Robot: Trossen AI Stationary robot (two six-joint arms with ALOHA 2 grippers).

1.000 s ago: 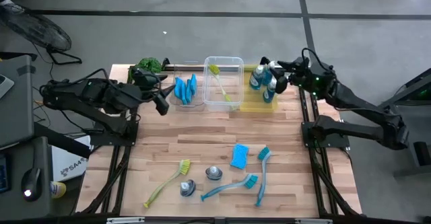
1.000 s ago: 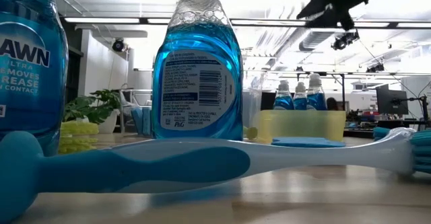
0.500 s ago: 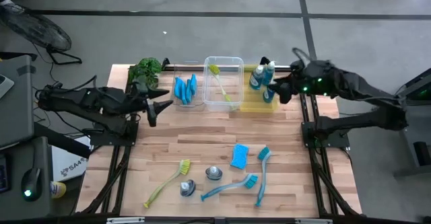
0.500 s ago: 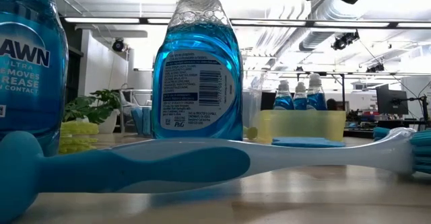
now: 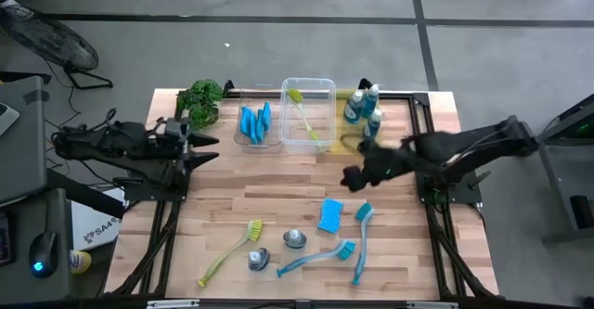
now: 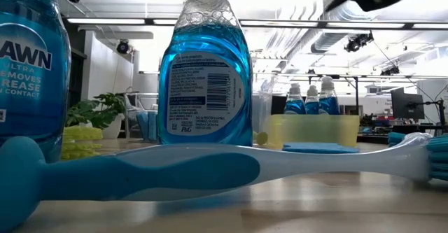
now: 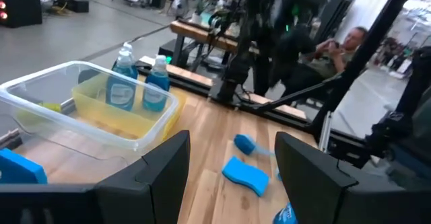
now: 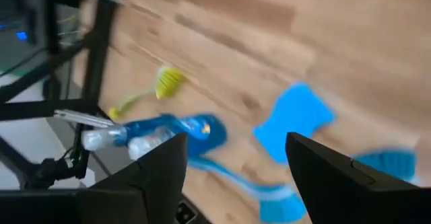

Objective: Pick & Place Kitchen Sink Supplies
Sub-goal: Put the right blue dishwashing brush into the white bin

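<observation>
- Supplies still loose on the table [image 5: 278, 193]: one sponge [image 5: 329, 214], two bottles [image 5: 294, 239], two blue brushes [image 5: 361, 239] and one yellow-green brush [image 5: 228, 251].
- Right gripper [image 5: 354, 177] has swung from the yellow bin [image 5: 356, 142] out over the table, jaws wide, empty, likely bound for the sponge.
- Left gripper [image 5: 200, 148] has pulled back to the table's left edge, open, empty.
- Already binned: three bottles [image 5: 364, 107], one brush [image 5: 303, 109], several sponges [image 5: 254, 123].
</observation>
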